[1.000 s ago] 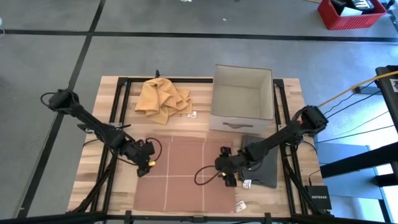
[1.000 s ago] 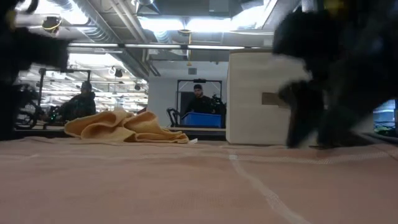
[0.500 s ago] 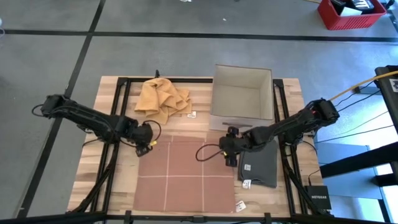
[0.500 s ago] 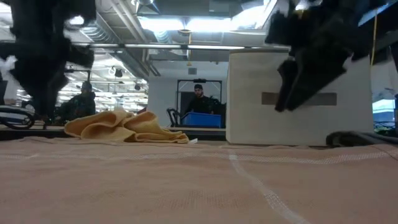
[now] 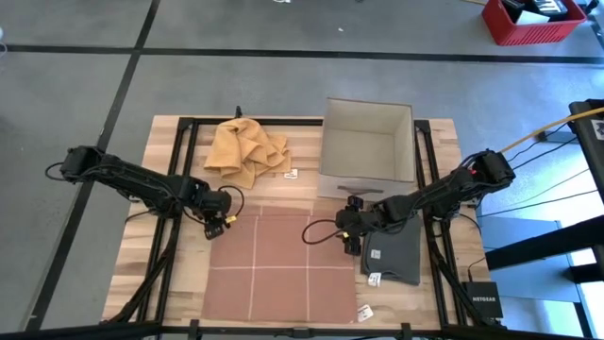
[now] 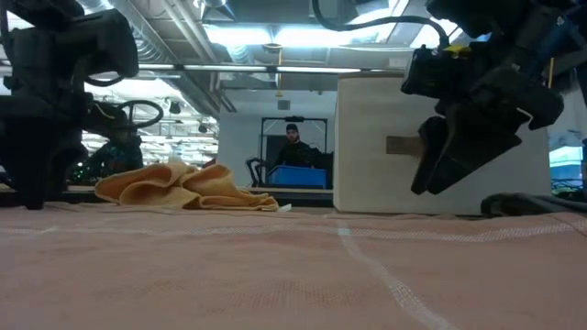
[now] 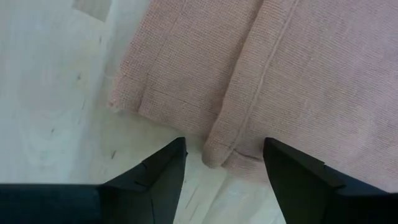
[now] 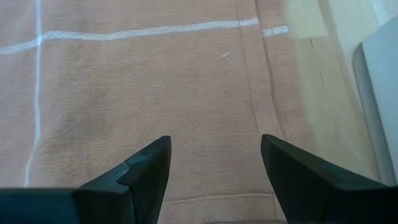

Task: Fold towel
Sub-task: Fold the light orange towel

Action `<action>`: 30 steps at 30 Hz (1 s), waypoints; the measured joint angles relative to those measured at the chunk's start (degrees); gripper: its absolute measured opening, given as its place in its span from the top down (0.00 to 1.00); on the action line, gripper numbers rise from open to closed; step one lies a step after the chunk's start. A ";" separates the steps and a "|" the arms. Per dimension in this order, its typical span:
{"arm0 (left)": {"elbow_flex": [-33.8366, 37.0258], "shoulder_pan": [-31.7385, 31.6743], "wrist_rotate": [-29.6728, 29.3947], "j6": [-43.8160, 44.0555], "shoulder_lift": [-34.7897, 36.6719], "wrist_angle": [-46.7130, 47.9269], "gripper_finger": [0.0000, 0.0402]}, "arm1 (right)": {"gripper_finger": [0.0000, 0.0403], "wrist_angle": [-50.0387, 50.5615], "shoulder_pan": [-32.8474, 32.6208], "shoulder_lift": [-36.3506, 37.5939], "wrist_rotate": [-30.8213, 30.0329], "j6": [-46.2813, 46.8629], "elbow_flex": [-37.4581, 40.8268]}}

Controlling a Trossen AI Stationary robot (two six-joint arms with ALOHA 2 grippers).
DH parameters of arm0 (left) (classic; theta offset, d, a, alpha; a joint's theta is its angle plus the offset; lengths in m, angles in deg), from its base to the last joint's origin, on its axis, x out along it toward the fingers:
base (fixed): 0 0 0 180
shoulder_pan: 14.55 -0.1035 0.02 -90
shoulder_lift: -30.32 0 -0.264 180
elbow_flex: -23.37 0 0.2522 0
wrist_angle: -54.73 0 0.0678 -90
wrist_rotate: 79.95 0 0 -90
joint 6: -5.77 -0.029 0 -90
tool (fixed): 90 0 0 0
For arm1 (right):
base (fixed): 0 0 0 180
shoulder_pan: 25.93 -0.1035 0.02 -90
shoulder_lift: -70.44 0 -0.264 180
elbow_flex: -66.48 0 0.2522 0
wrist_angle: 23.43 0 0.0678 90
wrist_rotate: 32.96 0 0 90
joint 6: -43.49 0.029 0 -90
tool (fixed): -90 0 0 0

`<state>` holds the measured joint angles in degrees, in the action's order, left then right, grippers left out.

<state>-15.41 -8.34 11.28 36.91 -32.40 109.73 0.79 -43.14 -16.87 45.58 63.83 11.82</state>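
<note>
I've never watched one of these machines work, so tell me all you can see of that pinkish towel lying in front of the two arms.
The pink towel lies spread flat on the wooden table, near its front edge. It looks like soft woven cloth crossed by thin pale lines that divide it into squares. One far corner is rumpled into a small fold. The open left gripper and open right gripper are at its far corners; neither holds it.

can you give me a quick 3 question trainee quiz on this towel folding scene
1. True or false: the pink towel lies spread flat on the table.
2. Which tool is over the towel's far left corner: A left tool, B right tool?
3. Fill in: the crumpled yellow cloth lies beside the open ____.

Key: 1 true; 2 A; 3 box. Both tools are open and hold nothing.
</note>
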 joint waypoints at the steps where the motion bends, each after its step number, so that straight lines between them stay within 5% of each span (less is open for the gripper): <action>1: -0.01 0.02 0.01 0.10 0.00 0.01 0.50 | 0.37 0.00 0.00 0.00 -0.02 0.00 0.00; 16: -0.37 0.02 -0.02 -1.37 0.13 -0.03 0.96 | 0.37 9.81 1.63 2.52 -2.29 -3.19 -3.07; 30: -0.39 0.04 -1.44 -1.02 0.13 -0.21 0.97 | 0.38 17.63 11.79 3.48 8.46 -2.61 -3.23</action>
<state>-15.80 -8.29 9.84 35.89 -32.27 109.52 18.42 -31.36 -13.39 54.04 61.22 8.58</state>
